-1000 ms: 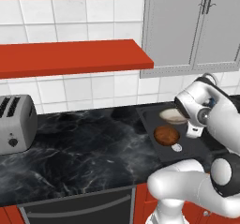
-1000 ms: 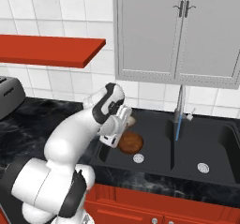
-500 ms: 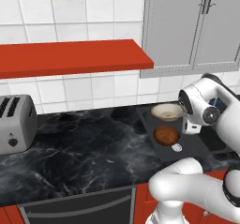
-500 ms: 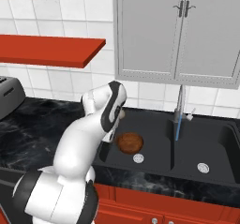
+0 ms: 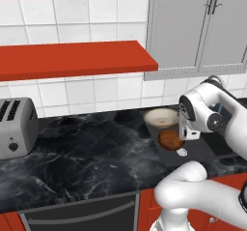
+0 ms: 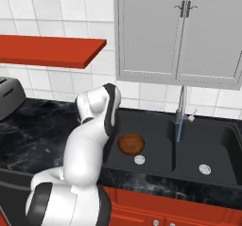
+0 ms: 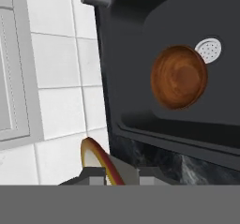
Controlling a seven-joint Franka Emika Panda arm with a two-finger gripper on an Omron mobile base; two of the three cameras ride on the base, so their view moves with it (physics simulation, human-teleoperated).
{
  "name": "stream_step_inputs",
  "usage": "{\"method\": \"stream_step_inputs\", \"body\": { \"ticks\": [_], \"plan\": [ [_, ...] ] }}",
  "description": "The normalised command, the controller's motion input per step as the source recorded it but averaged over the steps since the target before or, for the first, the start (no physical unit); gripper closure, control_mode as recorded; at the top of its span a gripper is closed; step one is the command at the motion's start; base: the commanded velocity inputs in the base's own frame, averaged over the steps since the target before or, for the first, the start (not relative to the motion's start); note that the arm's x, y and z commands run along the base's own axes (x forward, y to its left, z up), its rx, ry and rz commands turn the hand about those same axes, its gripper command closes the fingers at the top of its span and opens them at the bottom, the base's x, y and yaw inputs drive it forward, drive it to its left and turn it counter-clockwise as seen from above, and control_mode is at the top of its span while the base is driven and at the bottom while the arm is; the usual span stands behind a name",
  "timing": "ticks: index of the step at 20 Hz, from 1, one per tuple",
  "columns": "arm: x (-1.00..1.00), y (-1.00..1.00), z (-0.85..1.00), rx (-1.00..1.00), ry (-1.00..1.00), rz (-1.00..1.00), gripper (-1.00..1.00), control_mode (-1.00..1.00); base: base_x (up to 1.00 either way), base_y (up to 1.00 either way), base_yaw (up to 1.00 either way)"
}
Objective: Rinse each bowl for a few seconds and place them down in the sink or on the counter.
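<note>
The reddish-brown wooden bowl point(image 7: 178, 77) sits upright on the floor of the left basin of the black double sink point(image 6: 156, 126), just beside the round silver drain point(image 7: 208, 50), so that one looks placed. The step in hand is the cream-white bowl with the tan rim point(image 5: 161, 117), which in the left base view hangs tilted over the edge where the black veined marble bench point(image 5: 82, 152) meets the sink. In the hand view its rim point(image 7: 97, 159) stands on edge between the two dark fingers point(image 7: 93, 176), which are clenched on it. A thin rim grip like this can probably pivot, so the carry left to the bench, away from the silver gooseneck faucet point(image 6: 181, 108), where a blue stream point(image 6: 178, 131) runs, wants to be slow and level. Carry the bowl on left, away from the stream, set it down on the bench, and keep it clear of the wooden bowl when lowering.
</note>
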Motion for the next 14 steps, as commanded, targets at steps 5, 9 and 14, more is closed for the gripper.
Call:
{"method": "stream_step_inputs", "body": {
  "ticks": [5, 9, 14],
  "plan": [
    [0.0, 0.32, 0.15, 0.0, 0.06, 0.15, 1.0, -1.0, 0.0, 0.0, 0.0],
    [0.0, 0.34, 0.1, 0.0, 0.06, 0.14, 1.0, -1.0, 0.0, 0.0, 0.0],
    [0.0, 0.36, 0.01, 0.0, 0.06, 0.12, 1.0, -1.0, 0.0, 0.0, 0.0]
  ]
}}
